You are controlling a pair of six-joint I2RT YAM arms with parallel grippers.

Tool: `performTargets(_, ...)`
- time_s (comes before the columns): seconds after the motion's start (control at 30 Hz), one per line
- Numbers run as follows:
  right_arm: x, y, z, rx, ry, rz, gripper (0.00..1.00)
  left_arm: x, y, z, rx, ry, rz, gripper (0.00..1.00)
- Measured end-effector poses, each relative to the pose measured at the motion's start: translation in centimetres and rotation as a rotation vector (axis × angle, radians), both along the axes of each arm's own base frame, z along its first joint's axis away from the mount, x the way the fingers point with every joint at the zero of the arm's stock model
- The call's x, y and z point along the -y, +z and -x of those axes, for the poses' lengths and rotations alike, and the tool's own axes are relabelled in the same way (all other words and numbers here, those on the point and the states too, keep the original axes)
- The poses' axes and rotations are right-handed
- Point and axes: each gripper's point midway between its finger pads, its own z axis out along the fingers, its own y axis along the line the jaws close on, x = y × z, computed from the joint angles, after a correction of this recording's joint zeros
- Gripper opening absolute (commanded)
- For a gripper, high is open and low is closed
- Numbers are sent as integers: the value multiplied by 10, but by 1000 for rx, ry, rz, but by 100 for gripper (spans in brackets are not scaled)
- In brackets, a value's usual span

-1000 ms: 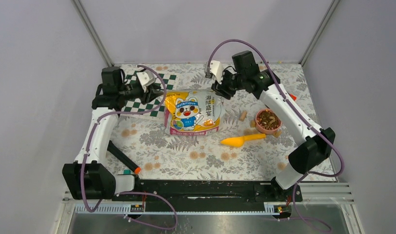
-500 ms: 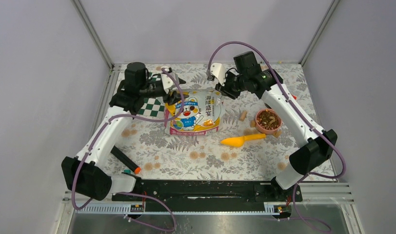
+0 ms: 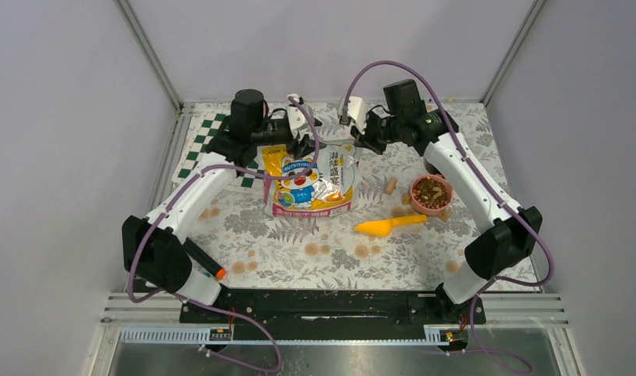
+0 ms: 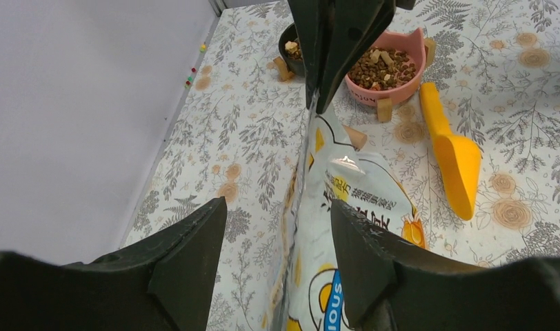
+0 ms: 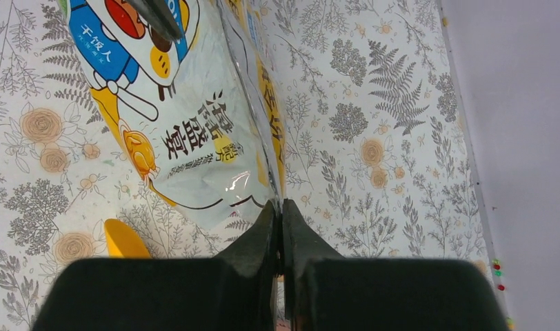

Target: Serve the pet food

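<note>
Your right pincer (image 5: 278, 208) grips the one bag (image 3: 311, 180) by its corner; your left pincer (image 4: 277, 205) gapes astride its edge. One bowl (image 4: 365, 95) holds kibble (image 4: 384, 65) near one scoop (image 3: 389, 225).

Both arms reach far forward, wrists turned inward so the pincers face each other.
The left pincer (image 4: 277, 205) stands wide open, fingers spread apart; the right pincer (image 5: 278, 207) has its fingers pressed tight on the bag's (image 5: 194, 138) edge.

Brown kibble (image 4: 383, 67) in pink bowl (image 4: 363, 94); glossy yellow cat-print bag (image 3: 311, 178) stands upright to left.
</note>
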Motion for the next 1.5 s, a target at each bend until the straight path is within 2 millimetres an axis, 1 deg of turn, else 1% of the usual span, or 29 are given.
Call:
performTargets(0.1,-1,-1,2,-4,15,-6,0,11,-1,-2,5,-6,-5,59)
performTargets(0.23,0,-3,6,-5,24,-17,0,31,-9,1,9,-19,-26,58)
performTargets(0.27,1,-3,8,-1,26,-23,0,37,-12,2,10,-24,-33,56)
performTargets(0.4,3,-4,20,6,23,-52,0,62,-23,5,12,-47,-59,32)
performTargets(0.43,4,-6,22,5,19,-58,0,67,-22,7,22,-56,-59,28)
performTargets(0.5,5,-5,23,19,6,-83,0,73,-21,8,30,-67,-61,20)
performTargets(0.6,5,-6,22,35,-17,-106,0,75,-23,12,18,-74,-69,16)
performTargets(0.73,6,-8,22,42,-59,-150,0,76,-26,12,22,-80,-81,21)
performTargets(0.8,6,-8,23,38,-77,-175,0,77,-27,13,23,-81,-85,20)
performTargets(0.87,5,-7,23,33,-92,-195,0,77,-27,12,25,-80,-87,10)
performTargets(0.9,4,-6,22,29,-97,-209,0,76,-27,12,27,-81,-91,1)
performTargets(0.93,4,-5,21,25,-102,-221,0,76,-28,12,29,-81,-94,0)
performTargets(1.5,12,-7,10,20,-199,-264,0,74,-31,4,145,-71,-168,0)
